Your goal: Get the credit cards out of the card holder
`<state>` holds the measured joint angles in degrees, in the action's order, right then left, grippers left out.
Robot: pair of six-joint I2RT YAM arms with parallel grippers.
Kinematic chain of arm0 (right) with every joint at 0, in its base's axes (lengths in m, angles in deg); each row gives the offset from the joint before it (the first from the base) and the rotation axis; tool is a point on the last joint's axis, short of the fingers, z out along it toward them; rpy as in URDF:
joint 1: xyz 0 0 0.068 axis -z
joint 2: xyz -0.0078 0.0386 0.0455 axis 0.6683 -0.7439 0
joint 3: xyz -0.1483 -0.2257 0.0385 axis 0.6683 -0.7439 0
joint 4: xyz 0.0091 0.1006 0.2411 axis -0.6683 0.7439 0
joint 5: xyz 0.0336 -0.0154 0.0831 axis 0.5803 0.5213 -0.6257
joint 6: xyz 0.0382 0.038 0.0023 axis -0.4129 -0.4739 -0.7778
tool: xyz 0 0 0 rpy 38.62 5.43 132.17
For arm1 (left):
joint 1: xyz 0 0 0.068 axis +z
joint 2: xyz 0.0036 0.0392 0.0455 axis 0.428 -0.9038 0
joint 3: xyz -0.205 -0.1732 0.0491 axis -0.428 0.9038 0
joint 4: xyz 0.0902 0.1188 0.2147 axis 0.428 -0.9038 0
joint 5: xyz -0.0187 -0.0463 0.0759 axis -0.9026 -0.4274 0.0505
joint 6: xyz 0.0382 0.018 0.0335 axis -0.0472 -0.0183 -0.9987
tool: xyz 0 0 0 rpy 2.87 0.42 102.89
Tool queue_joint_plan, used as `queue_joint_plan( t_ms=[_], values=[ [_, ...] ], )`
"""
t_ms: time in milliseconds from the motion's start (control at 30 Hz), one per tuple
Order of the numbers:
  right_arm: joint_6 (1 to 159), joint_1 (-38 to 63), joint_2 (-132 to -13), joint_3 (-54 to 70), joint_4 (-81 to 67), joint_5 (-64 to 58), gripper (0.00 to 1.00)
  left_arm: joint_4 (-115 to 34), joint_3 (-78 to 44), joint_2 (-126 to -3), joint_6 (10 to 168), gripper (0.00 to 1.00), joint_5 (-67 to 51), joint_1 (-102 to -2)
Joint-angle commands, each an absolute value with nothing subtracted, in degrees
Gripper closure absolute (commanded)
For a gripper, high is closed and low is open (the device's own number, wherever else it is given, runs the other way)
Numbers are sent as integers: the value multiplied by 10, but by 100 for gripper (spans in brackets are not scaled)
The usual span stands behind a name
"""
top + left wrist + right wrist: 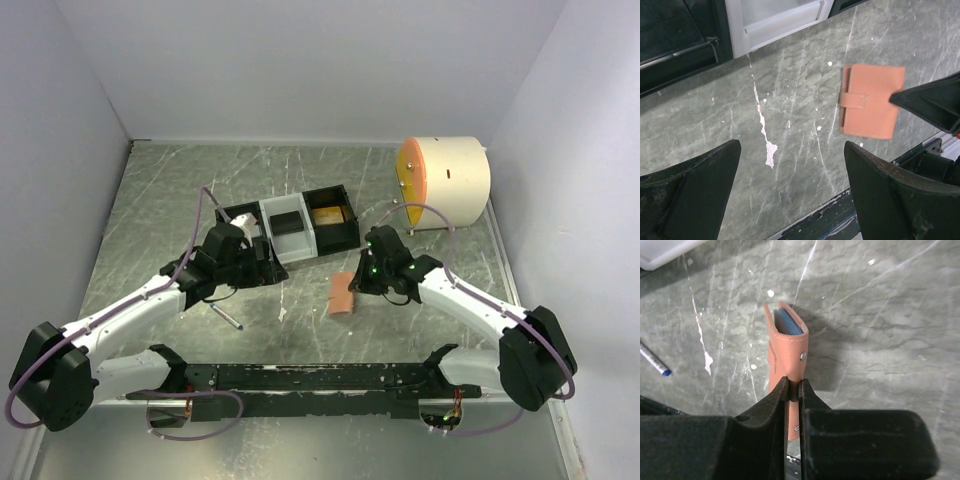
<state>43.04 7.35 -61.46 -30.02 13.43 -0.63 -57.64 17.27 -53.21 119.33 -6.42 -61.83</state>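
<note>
The card holder, a small salmon-pink wallet, is held up on edge over mid-table. In the left wrist view the card holder is folded shut with its tab across the front. My right gripper is at its right edge. In the right wrist view my right gripper is shut on a thin edge of the card holder, just below a metal snap. Pale blue-grey layers show in its far open end. The credit cards are inside. My left gripper hangs open over bare table to the holder's left, holding nothing.
A black-and-grey three-compartment tray stands behind the left gripper. A cream drum with an orange face sits at the back right. A pen lies near the left arm. A black rail runs along the near edge. Walls close in three sides.
</note>
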Motion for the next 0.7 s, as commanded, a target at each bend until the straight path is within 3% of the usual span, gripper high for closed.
queue_joint_plan(
  t_ms=[0, 367, 667],
  values=[
    [466, 56, -619, -228, 253, 104, 100, -596, 148, -530, 1190, 4, -35, -622],
    [421, -117, -771, -65, 410, 329, 100, -759, 131, -446, 1314, 4, 176, -623],
    [401, -214, -898, 45, 476, 404, 100, -869, 140, -331, 1403, 4, 286, -621]
  ],
)
